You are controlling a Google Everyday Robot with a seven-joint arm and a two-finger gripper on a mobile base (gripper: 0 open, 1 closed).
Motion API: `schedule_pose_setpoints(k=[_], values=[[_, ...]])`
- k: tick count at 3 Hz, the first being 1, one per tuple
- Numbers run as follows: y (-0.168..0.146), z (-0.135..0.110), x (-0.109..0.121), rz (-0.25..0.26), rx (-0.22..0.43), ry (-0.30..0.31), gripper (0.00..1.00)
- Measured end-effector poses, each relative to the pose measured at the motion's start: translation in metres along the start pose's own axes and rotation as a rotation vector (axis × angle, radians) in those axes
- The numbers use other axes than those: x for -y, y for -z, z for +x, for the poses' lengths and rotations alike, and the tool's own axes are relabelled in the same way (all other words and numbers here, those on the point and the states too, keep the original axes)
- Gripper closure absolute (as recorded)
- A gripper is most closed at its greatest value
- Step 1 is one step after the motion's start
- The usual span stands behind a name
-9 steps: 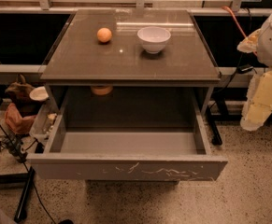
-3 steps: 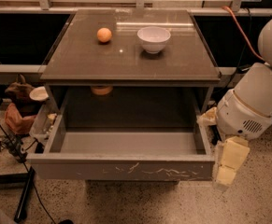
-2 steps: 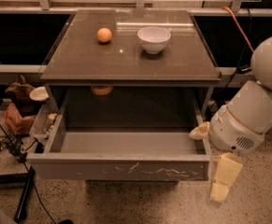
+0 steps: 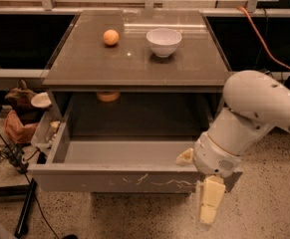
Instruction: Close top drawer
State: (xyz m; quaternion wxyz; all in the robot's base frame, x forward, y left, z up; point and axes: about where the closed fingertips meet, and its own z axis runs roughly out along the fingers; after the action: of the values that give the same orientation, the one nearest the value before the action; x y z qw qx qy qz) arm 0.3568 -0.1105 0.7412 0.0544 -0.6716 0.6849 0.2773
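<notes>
The top drawer (image 4: 119,179) is pulled wide open below the grey counter top. Its flat front panel carries white scratch marks, and its grey box interior (image 4: 124,151) shows an orange shape inside at the back left. My gripper (image 4: 208,203) hangs down in front of the drawer front's right end, its cream-coloured fingers pointing at the floor. My white arm (image 4: 256,108) reaches in from the right and covers the drawer's right front corner.
An orange (image 4: 111,37) and a white bowl (image 4: 164,41) sit on the counter top (image 4: 134,63). A second orange shape (image 4: 107,96) shows under the top at the back. Bags and cables (image 4: 20,128) lie on the floor at left. An orange cable (image 4: 264,36) runs at right.
My arm has swung in from the right and down. The gripper went from beside the counter to in front of the drawer front's right end. The drawer has not moved.
</notes>
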Motion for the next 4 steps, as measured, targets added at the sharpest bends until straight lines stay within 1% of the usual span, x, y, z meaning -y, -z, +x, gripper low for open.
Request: schedule_pose_setpoints(k=[1,2,3,4], values=[[-0.028,-0.004,0.022,-0.073,0.010,0.042,0.00],[-0.028,-0.004,0.021,-0.072,0.009,0.042,0.00],[-0.017,-0.013,-0.001,-0.037,-0.019,0.023,0.00],[-0.012,-0.017,-0.027,-0.005,-0.027,0.004,0.00]])
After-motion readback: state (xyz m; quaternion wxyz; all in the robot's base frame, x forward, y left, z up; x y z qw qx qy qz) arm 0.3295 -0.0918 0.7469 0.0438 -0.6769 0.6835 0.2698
